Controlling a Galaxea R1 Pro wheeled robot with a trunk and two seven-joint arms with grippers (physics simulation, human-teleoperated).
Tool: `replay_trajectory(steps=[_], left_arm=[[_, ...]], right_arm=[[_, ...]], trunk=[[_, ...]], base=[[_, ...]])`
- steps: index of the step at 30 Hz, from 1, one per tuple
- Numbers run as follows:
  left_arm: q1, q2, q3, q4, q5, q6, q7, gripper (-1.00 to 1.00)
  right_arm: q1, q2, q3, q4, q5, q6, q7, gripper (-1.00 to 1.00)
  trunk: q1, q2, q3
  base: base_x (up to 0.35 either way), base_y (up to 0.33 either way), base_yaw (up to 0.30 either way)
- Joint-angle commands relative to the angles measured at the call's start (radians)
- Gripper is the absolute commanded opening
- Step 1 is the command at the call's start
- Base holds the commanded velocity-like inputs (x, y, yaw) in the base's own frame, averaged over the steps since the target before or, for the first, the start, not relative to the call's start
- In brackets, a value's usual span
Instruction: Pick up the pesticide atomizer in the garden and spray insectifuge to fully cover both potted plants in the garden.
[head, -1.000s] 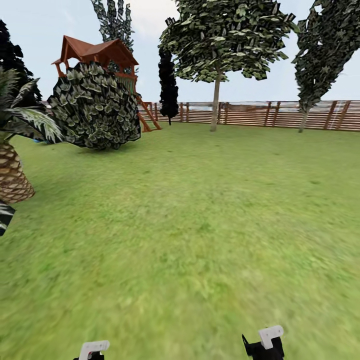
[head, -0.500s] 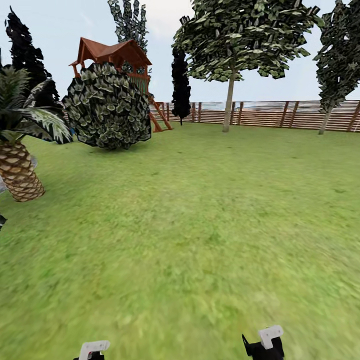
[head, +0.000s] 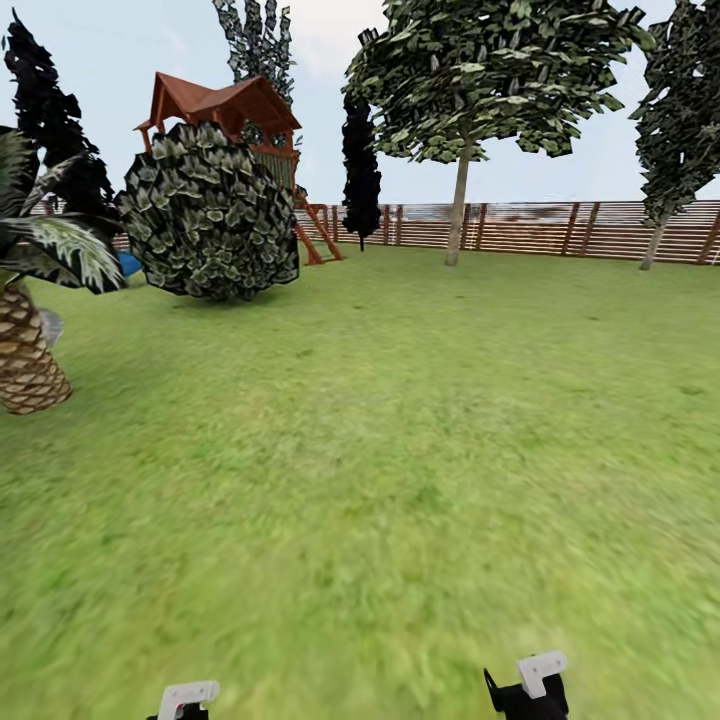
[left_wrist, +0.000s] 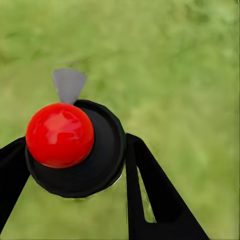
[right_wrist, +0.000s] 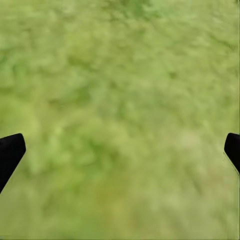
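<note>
Holding one pesticide atomizer (left_wrist: 75, 150), red-capped, black-bodied, probably grey-nozzled: left gripper (left_wrist: 70, 180). Right gripper (right_wrist: 120, 150): spread wide over lawn (right_wrist: 120, 75).

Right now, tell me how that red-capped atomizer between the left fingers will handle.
The atomizer looks rigid, so it probably won't flex. Its round black body between the left gripper's thin fingers could twist or slip. The glossy red cap looks slick; better not to grip there.
</note>
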Motion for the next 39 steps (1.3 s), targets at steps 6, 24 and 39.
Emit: replay_trajectory(steps=[6, 24, 39], left_arm=[[-0.001, 0.0, 0.006, 0.001, 0.008, -0.001, -0.01, -1.0], [-0.001, 0.0, 0.006, 0.001, 0.008, -0.001, -0.01, -1.0], [0.007, 0.0, 0.006, 0.0, 0.009, -0.001, -0.01, -1.0]], right_arm=[[-0.001, 0.0, -0.008, 0.001, 0.003, -0.003, 0.006, 1.0], [-0.001, 0.0, -0.008, 0.001, 0.003, -0.003, 0.006, 1.0], [-0.001, 0.0, -0.008, 0.001, 0.003, -0.003, 0.007, 1.0]], trunk=[[0.0, 0.0, -0.001], [0.0, 0.0, -0.001], [0.0, 0.0, -0.002]], base=[[0.337, -0.079, 0.0], [0.337, -0.079, 0.156], [0.337, -0.079, 0.142]])
